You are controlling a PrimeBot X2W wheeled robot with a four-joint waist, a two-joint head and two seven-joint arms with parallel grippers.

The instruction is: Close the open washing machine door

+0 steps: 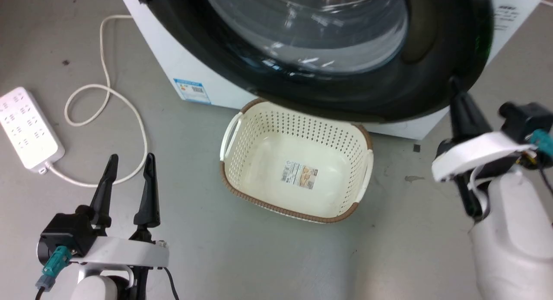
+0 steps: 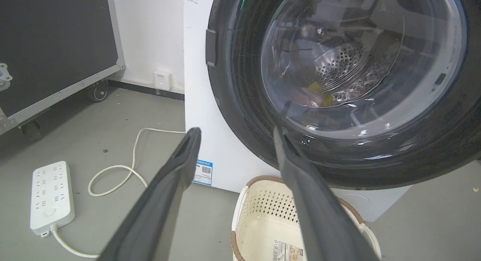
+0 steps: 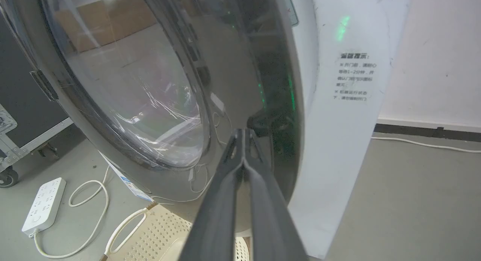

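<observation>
The round black-rimmed washing machine door (image 1: 328, 53) with its clear glass bowl lies nearly flat against the white washing machine (image 1: 190, 71). Through the glass of the door (image 2: 357, 65) the left wrist view shows the perforated steel drum. My right gripper (image 3: 244, 135) is shut, empty, its fingertips pressed against the door's (image 3: 240, 95) dark rim near its right edge; in the head view the right gripper (image 1: 454, 84) touches the rim's lower right. My left gripper (image 1: 131, 161) is open and empty, low at the left, well apart from the machine; its fingers (image 2: 176, 170) frame the machine's lower front.
A cream perforated basket (image 1: 298, 161) stands on the grey floor right before the machine, under the door. A white power strip (image 1: 26, 127) with a looping cord (image 1: 108, 97) lies at the left. A black wheeled case (image 2: 56, 46) stands further left by the wall.
</observation>
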